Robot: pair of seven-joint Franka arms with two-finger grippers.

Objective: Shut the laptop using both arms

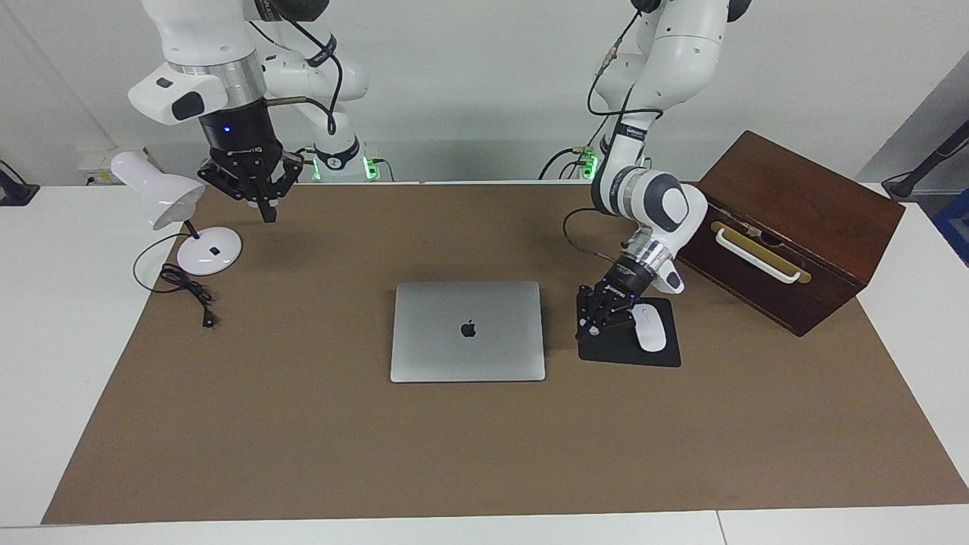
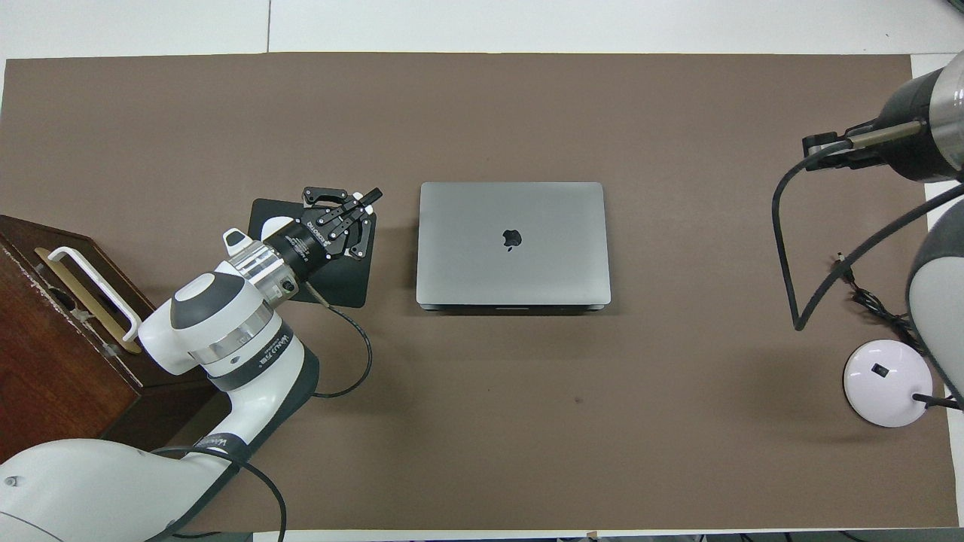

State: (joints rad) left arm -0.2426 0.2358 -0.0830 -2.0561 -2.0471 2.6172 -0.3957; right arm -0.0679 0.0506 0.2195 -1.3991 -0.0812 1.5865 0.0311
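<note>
Silver laptop [image 1: 468, 331] lid shut, left end effector [image 1: 581, 332] over mouse pad [image 1: 606, 350]

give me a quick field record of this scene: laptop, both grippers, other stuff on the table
laptop: lid shut flat, logo up, mid-table, untouched
left gripper: shut, empty, low over the mouse pad, beside the laptop
right gripper: fingertips together, empty, raised over the mat near the desk lamp
mouse: on the mouse pad
wooden box: at the left arm's end of the table
task state: laptop looks closed; neither gripper touches it
</note>
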